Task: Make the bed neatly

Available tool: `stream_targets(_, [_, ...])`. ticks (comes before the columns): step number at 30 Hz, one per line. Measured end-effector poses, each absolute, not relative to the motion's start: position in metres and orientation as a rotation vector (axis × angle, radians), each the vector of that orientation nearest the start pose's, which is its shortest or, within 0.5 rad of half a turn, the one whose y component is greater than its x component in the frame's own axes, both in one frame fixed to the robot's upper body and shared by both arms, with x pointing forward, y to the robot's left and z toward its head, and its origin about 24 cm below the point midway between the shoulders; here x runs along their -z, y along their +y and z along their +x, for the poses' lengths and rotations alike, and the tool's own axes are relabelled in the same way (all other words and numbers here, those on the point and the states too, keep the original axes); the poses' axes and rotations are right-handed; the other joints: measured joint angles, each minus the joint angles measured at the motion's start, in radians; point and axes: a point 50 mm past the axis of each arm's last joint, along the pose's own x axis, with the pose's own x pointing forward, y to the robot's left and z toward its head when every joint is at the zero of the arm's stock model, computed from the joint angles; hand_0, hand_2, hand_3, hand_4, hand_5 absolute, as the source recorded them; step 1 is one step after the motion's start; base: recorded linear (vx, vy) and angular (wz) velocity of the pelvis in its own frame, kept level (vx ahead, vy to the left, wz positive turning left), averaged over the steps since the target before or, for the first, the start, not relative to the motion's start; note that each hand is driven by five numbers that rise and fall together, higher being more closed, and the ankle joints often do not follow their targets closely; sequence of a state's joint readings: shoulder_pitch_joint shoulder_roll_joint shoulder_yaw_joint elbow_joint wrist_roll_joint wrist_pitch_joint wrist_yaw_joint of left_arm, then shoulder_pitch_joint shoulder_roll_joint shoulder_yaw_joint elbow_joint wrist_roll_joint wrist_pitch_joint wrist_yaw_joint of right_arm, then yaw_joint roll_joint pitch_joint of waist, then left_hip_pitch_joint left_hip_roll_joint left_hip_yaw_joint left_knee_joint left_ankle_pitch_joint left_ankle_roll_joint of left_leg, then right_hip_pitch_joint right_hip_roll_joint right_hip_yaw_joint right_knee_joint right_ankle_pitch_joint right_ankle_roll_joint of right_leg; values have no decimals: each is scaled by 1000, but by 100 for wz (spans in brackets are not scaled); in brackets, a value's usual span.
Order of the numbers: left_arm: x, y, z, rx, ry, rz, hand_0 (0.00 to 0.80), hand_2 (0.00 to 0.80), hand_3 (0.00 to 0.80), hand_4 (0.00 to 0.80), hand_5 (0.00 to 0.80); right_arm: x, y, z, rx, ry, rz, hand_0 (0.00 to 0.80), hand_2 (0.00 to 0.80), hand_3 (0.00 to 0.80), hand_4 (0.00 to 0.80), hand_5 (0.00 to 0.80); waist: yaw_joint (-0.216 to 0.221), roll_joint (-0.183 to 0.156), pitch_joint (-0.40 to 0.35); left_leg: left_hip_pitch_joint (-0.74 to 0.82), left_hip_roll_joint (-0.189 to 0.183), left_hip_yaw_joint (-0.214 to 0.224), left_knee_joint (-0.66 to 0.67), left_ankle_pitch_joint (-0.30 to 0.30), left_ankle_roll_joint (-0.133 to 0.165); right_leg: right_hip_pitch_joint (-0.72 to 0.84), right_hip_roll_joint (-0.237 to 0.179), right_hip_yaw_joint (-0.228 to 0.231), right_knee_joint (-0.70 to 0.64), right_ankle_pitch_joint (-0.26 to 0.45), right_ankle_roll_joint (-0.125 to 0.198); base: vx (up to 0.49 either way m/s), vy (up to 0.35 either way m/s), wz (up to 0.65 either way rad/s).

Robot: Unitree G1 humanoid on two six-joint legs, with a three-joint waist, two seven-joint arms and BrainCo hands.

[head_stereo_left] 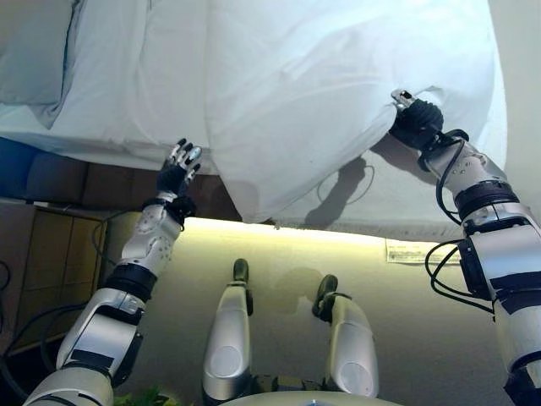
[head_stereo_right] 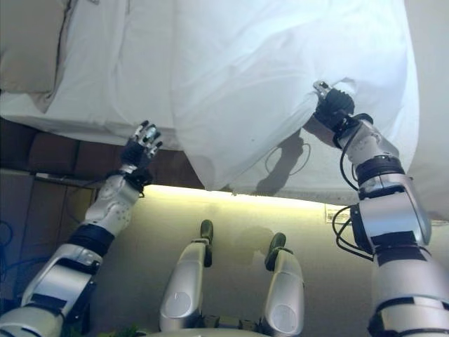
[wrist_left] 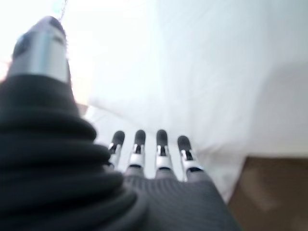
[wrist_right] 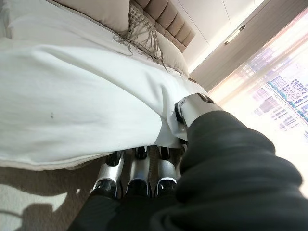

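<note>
Nearest, right hand [head_stereo_left: 414, 123] pinches the white duvet's [head_stereo_left: 321, 93] lifted edge, fingers curled under, thumb on top — left hand [head_stereo_left: 177, 169], fingers straight and empty, sits just beside its hanging corner — the nearer one.

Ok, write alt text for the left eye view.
The robot's right hand grips the edge of a white duvet, lifting it above the bed. Its left hand reaches, fingers open, toward the bed's near edge, holding nothing. A pillow lies at the far left.
</note>
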State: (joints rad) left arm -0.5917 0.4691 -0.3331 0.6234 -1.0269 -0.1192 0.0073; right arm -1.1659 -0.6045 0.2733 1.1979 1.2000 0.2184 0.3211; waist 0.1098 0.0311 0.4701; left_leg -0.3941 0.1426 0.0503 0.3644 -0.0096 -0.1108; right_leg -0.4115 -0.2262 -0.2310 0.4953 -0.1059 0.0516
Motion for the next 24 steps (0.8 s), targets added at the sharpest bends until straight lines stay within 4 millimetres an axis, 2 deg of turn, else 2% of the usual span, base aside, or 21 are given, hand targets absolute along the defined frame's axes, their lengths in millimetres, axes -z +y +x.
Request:
stream_targets(4, [-54, 163, 351, 152, 186, -643, 0, 0, 0, 0, 0, -197, -239, 411, -170, 48, 579, 800, 800, 800, 800, 800, 3, -2, 0, 1, 3, -1, -1, 0, 0, 7, 6, -1, -12, 8, 1, 20, -17, -1])
stream_targets(8, [-16, 127, 334, 216, 382, -869, 0, 0, 0, 0, 0, -195, -235, 412, -163, 62, 574, 800, 800, 800, 800, 800, 8, -13, 1, 13, 16, 0, -5, 1, -1, 21, 20, -3, -25, 13, -5, 49, -72, -4])
stream_targets(13, [16, 107, 311, 222, 567, -1075, 0, 0, 0, 0, 0, -188, -214, 416, -206, 84, 629, 800, 800, 800, 800, 800, -9, -65, -24, 19, 42, 0, -17, 5, -9, 29, 50, -7, -48, 22, -17, 16, -108, -7])
stream_targets(19, [23, 84, 298, 250, 709, -1337, 0, 0, 0, 0, 0, -191, -189, 419, -283, 72, 676, 800, 800, 800, 800, 800, -13, -84, -28, 19, 60, -2, -20, 8, -15, 35, 69, -13, -63, 28, -26, 20, -93, -3])
stream_targets(24, [16, 69, 298, 260, 745, -1509, 0, 0, 0, 0, 0, -199, -165, 420, -352, 40, 727, 800, 800, 800, 800, 800, -22, -99, -27, 17, 73, -2, -15, 5, -25, 36, 83, -14, -66, 30, -30, 10, -78, -3])
